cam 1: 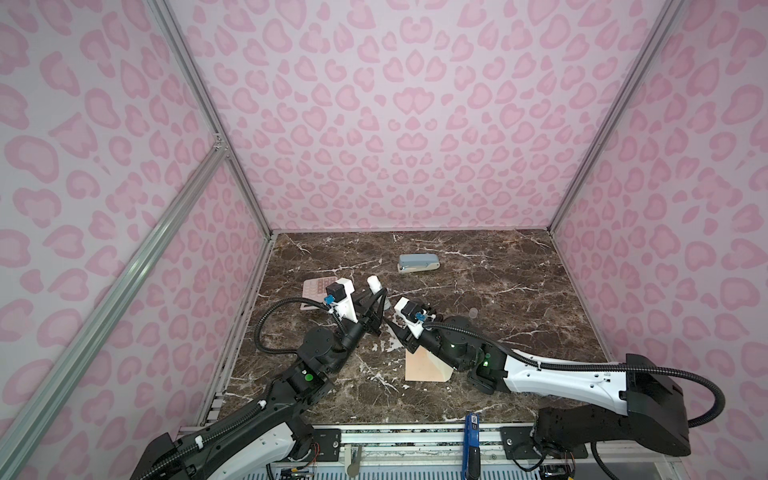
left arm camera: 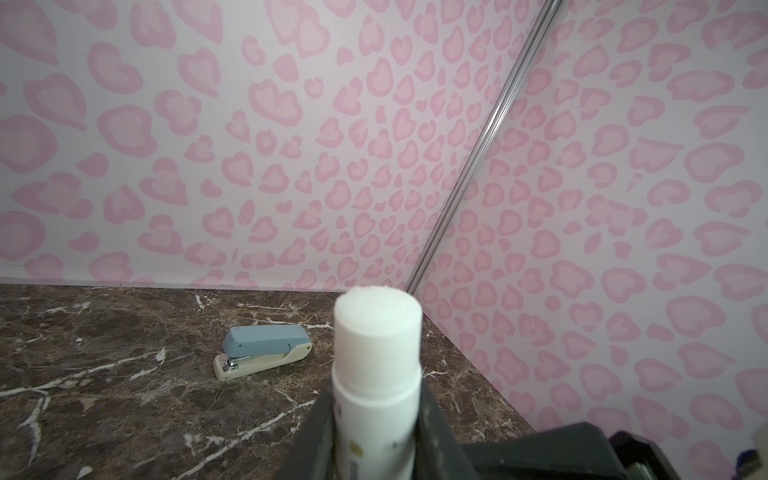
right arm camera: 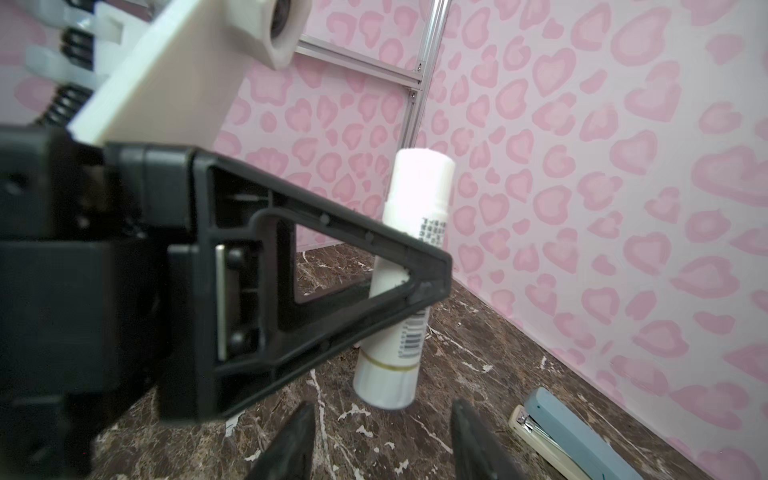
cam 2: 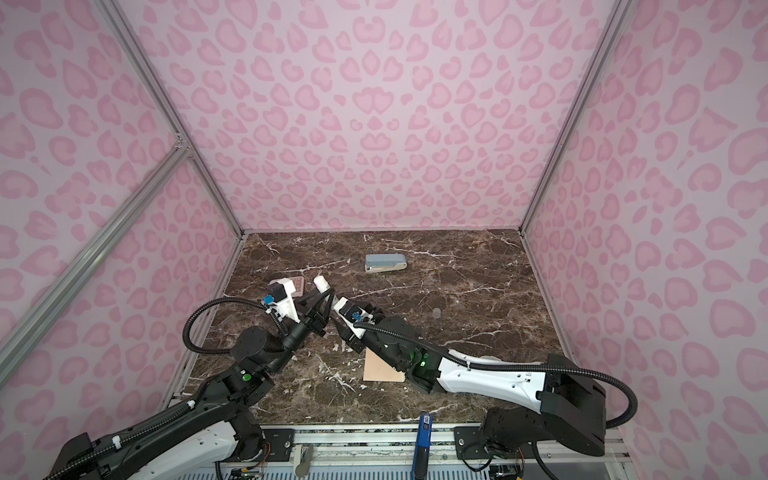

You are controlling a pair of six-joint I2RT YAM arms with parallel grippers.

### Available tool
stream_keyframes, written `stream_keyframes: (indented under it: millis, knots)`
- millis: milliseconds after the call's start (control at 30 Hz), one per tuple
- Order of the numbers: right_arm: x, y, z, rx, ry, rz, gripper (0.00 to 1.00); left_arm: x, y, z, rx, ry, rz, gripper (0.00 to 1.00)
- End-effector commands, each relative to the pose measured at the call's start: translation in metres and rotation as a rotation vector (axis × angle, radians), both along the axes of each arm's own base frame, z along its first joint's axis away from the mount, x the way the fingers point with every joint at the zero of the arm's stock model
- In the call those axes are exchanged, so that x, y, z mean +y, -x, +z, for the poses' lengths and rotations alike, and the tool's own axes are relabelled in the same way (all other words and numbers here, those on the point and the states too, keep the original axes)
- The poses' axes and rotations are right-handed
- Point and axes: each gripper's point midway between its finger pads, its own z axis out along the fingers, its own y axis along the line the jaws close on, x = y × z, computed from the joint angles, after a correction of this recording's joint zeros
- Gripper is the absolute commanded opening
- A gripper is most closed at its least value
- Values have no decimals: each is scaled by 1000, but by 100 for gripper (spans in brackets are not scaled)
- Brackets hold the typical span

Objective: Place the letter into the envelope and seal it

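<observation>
**Item 1: envelope** (cam 1: 419, 368), peach, 1 pc.
- Loc.: was laid flat on front half of table (cam 1: 519, 291), partly hidden under right arm. Paler flap (cam 1: 441, 365) was seen at the edge nearest that arm.
- Letter: not made out as a separate sheet. Whether it was inside could not be told.
- Handling (judged): thin paper, v. light, floppy, easily creased, likely to slide on polished marble. Best pinned flat w/ one claw, and flap taken by its free edge.

**Item 2: glue stick** (left arm camera: 376, 345), uncapped.
- Was pinched mid-body by left claw (left arm camera: 376, 399).
- Handling (judged): tube rigid, light, smooth-walled. Glue end soft and tacky, not to be gripped.

**Right claw** (right arm camera: 382, 436): tips were spread w/ nothing between, near stick's base.

**Views:**
- Envelope was shown in both top views only, in neither wrist view.
- Bare glue end was best shown by left wrist view.
- Barcode label and base were shown by right wrist view.
- Stapler (cam 1: 417, 263) was seen at back, well apart from envelope.
</observation>
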Motion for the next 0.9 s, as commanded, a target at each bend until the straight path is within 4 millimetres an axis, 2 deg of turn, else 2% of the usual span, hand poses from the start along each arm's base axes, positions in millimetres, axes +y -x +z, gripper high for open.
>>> stream_keyframes:
  millis: [0,667,867]
  knots:
    - [2,-5,10,-28,-35,-21,51,5,0,19,-46,65,17,4]
    - [8,-17,8,-20,-92,-72,41,-4,0,17,-37,104,-17,4]
    - [7,-20,8,-14,-109,-77,32,-4,0,15,-32,120,-24,4]
